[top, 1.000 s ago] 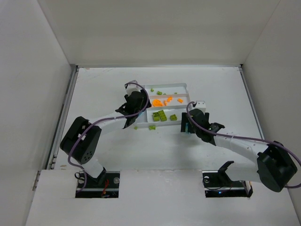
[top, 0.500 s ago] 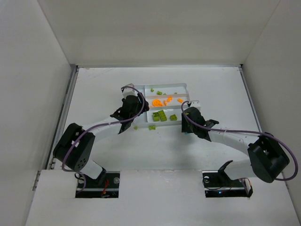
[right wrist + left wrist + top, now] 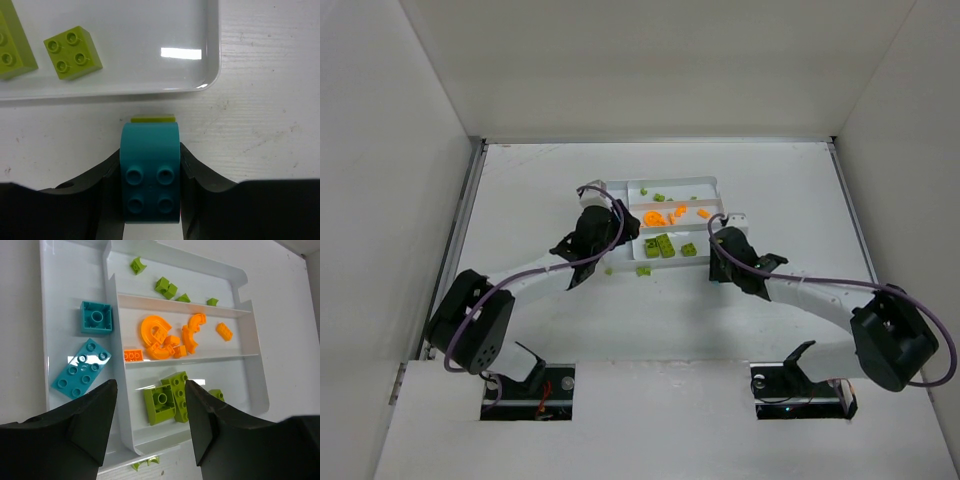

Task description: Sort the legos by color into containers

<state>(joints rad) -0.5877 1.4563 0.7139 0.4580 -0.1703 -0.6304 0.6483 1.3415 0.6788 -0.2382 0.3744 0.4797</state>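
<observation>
right fingers (image 3: 95,200) are clamped on a teal arch lego (image 3: 150,150), pads hard against both flanks. it's low over the table (image 3: 260,125), just outside the tray (image 3: 70,285) corner; can't tell if it's lifted. a lime sliver (image 3: 153,119) sits against its far side, so i'd lift straight up to avoid dragging it.

left fingers (image 3: 85,430) are about half open with nothing in them, hanging over the tray's end bay, where two teal bricks (image 3: 81,369) lie. i reckon the arch goes there. orange pieces (image 3: 155,335) are in the middle lane, lime bricks (image 3: 167,400) in the near lane, and there are a few lime bits in the far lane too. stray lime (image 3: 643,270) lies on the table beside the tray.

the table is white painted wood, scuffed. plain white walls (image 3: 620,60) enclose three sides.
</observation>
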